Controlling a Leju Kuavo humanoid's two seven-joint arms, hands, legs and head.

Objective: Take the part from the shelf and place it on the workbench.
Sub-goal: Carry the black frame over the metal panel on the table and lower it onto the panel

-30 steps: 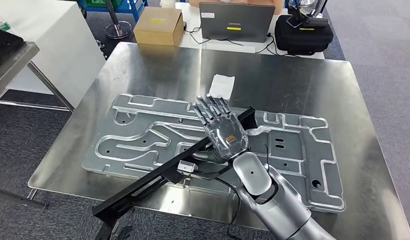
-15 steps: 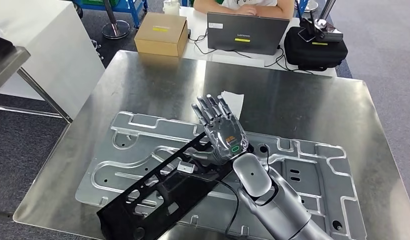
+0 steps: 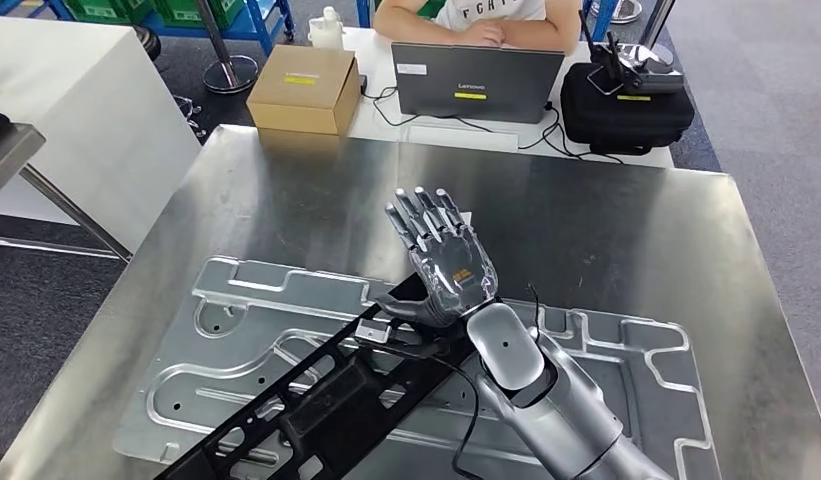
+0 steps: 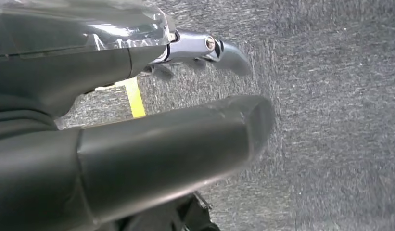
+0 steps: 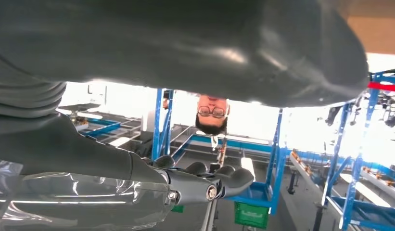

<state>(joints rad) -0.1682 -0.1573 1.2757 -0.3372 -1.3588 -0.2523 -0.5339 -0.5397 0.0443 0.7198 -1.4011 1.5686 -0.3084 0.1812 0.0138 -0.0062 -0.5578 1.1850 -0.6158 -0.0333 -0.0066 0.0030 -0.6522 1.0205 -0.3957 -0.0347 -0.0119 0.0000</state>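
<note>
Part (image 3: pixel 326 400): one black slotted frame, lying diagonally over one silver plate (image 3: pixel 626 350), near-centre of the table (image 3: pixel 286 190).
Right hand (image 3: pixel 446 265): thumb over the part's far end; fingers (image 3: pixel 418 215) straight, spread.
Left hand (image 4: pixel 137 144): over grey floor; finger state cannot tell.
Far side: one laptop (image 3: pixel 476 80), one cardboard box (image 3: pixel 301 88), one black bag (image 3: pixel 626 105), one person (image 3: pixel 476 18).

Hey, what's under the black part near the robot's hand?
Under the black part lies the grooved metal plate on the steel workbench. The plate's grooves beneath the part are covered.
</note>
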